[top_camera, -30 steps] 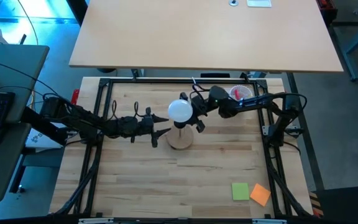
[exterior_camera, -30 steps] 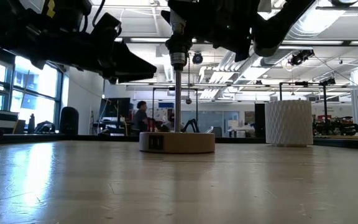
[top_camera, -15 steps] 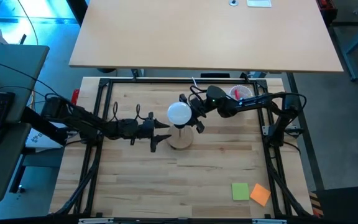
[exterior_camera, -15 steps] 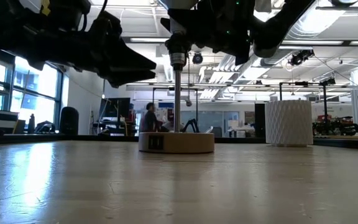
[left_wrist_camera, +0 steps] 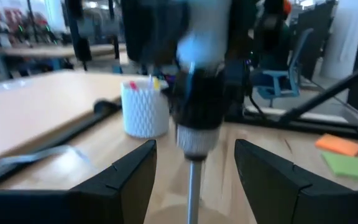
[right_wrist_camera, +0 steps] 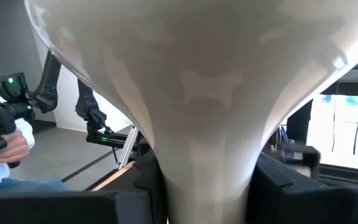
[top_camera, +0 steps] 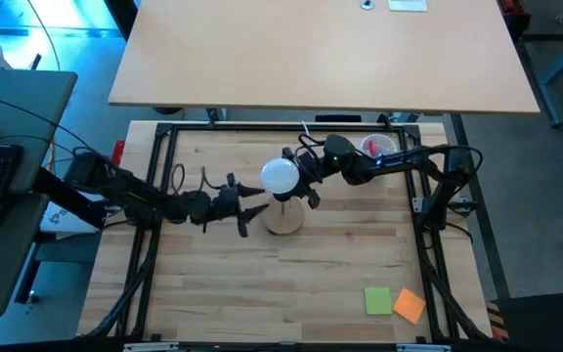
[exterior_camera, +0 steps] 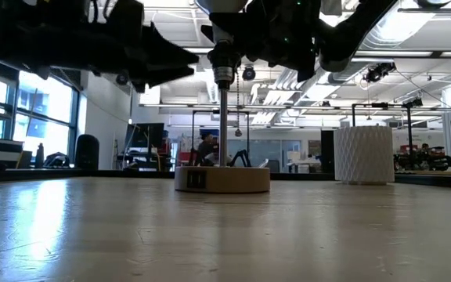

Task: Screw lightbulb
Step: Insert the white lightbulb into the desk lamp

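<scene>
**Operator:** Where's the bulb?

**Observer:** Your right gripper [top_camera: 299,181] has the bulb [top_camera: 281,176] clamped by its narrow neck, globe bulging out past the fingertips. In the right wrist view the bulb [right_wrist_camera: 197,81] fills nearly everything, with a dark finger [right_wrist_camera: 148,171] pressed on each side of the taper. From above, it sits directly over the wooden stand [top_camera: 283,219], on top of the socket [exterior_camera: 222,59] on the thin post [exterior_camera: 223,125].

**Operator:** And my left gripper?

**Observer:** Your left gripper [top_camera: 252,213] is just beside the stand, on its left, fingers spread apart and holding nothing. Its wrist view looks at the socket [left_wrist_camera: 197,118] between the two fingers [left_wrist_camera: 132,171], which touch neither it nor the post. The white cup [top_camera: 378,147] stands near the table's far right corner, well apart from the stand.
</scene>
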